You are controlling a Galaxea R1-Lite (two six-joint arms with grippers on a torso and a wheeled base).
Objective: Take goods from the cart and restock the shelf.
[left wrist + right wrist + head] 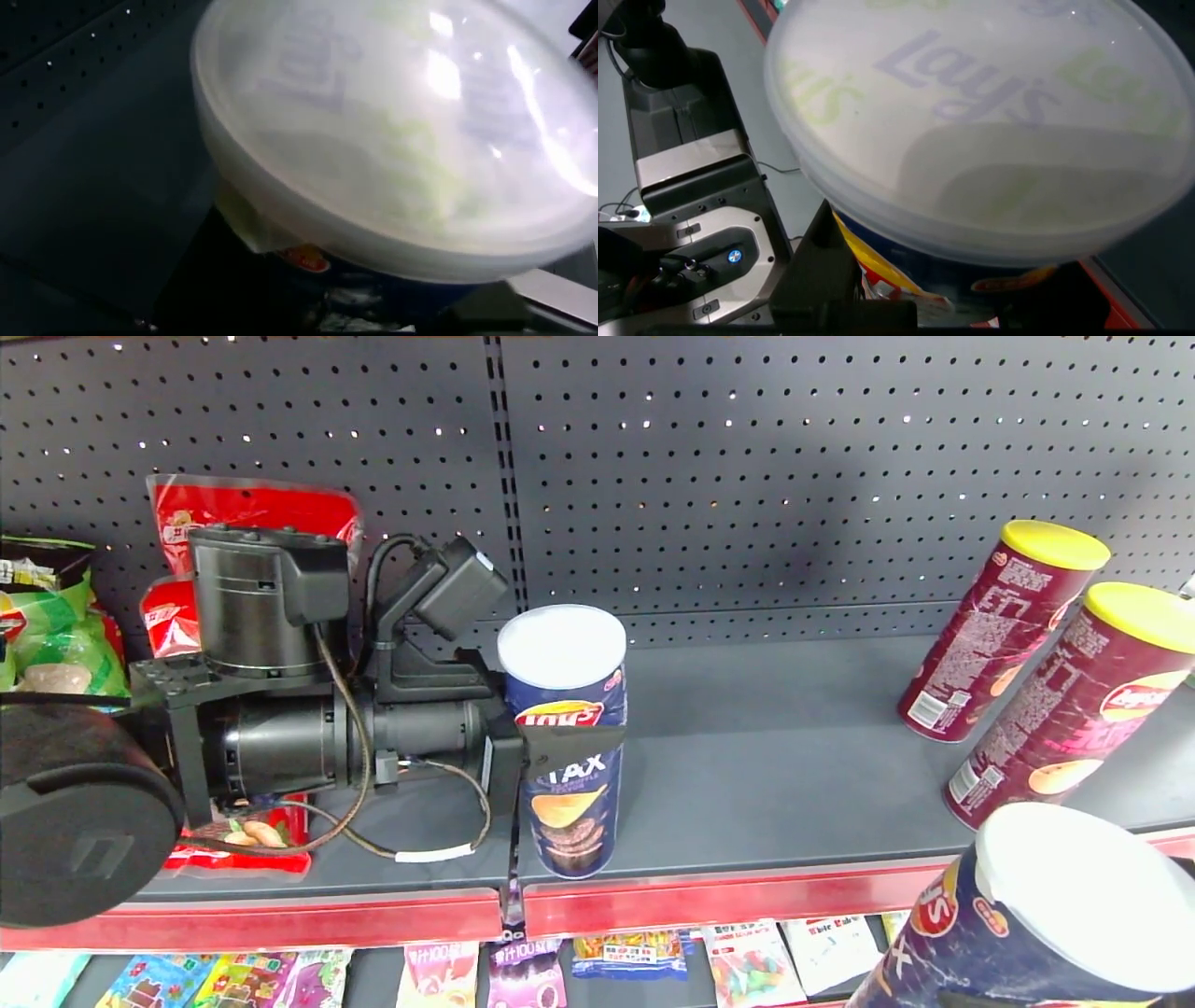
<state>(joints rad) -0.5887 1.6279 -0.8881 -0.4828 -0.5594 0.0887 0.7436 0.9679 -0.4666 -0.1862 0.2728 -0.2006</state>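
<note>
The left gripper [567, 749] is releasing a tall blue cardboard crisp can [563, 649], upright by the front edge of the grey metal shelf [775, 775]. It is already seated flat for its release. The right gripper [971, 291] clamps a second blue can [1074, 896].

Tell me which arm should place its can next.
Right. The left end effector is releasing its blue can upright on the shelf; the second blue can, on the right, hangs out front, lower.
</note>
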